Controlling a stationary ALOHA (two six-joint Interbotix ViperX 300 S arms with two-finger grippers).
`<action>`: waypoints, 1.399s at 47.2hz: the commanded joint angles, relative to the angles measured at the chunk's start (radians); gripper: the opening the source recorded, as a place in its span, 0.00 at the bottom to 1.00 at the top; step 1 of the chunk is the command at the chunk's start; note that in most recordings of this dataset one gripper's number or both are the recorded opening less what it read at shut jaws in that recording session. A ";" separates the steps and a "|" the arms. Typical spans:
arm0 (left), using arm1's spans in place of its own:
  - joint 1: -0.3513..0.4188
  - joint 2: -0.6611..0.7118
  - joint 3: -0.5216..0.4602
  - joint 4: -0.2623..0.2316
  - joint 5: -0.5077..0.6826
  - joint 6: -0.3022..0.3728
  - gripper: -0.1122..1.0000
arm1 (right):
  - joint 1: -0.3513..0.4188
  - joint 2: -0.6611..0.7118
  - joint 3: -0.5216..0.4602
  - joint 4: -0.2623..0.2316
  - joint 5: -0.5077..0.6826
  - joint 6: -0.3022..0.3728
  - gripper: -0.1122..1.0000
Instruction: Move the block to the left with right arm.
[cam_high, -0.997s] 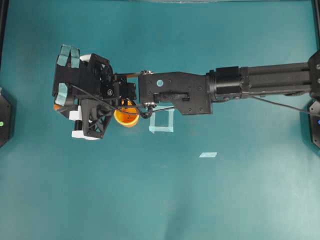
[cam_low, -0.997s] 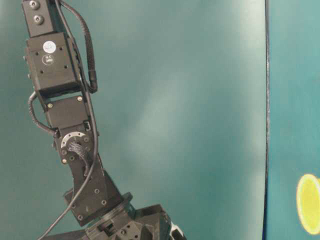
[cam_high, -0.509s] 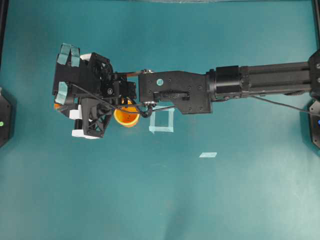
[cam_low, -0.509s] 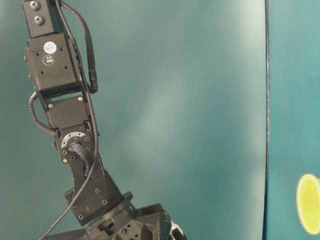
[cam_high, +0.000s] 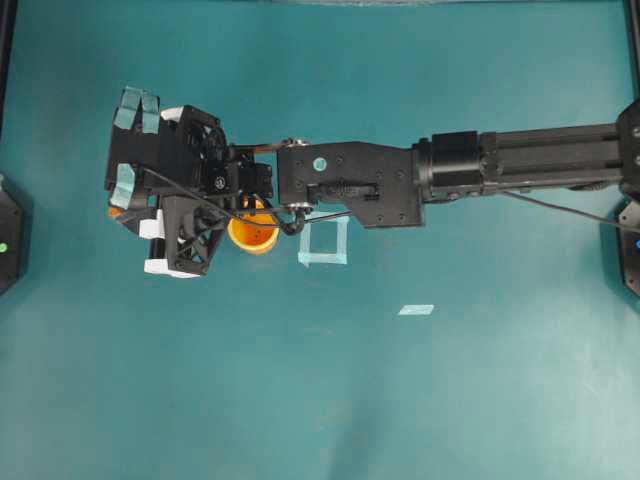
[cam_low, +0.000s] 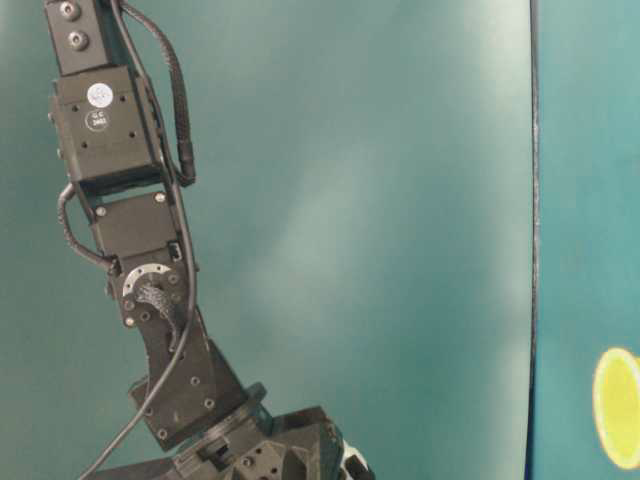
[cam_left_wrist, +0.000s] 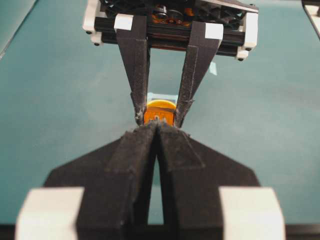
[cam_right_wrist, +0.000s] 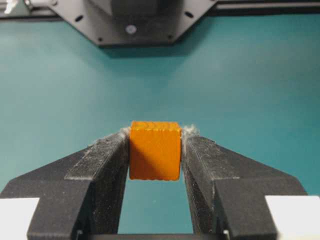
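Observation:
The block (cam_right_wrist: 155, 150), a small orange cube, is pinched between the tips of my right gripper (cam_right_wrist: 155, 137), which is shut on it well above the teal table. In the overhead view the right arm (cam_high: 350, 185) reaches across to the far left, and its taped gripper (cam_high: 118, 205) covers nearly all of the block. The left wrist view looks straight at the block (cam_left_wrist: 159, 116) held between the right gripper's two dark fingers (cam_left_wrist: 137, 75). My left gripper (cam_left_wrist: 158, 127) is shut and empty, its tips close in front of the block.
A round orange cup (cam_high: 252, 235) stands under the right arm's wrist, just right of the gripper; it shows behind the block (cam_left_wrist: 161, 105) and at the table-level edge (cam_low: 620, 408). A pale tape square (cam_high: 324, 243) and a tape strip (cam_high: 416, 310) mark the table.

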 joint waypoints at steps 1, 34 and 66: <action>0.002 0.012 -0.018 0.003 -0.011 -0.003 0.10 | 0.003 -0.023 -0.023 0.000 -0.005 0.002 0.47; 0.002 0.014 -0.018 0.003 -0.011 -0.005 0.10 | 0.003 -0.023 -0.021 0.002 -0.005 0.002 0.47; 0.002 0.014 -0.017 0.003 -0.011 -0.006 0.10 | 0.003 -0.023 -0.020 0.003 0.011 0.002 0.47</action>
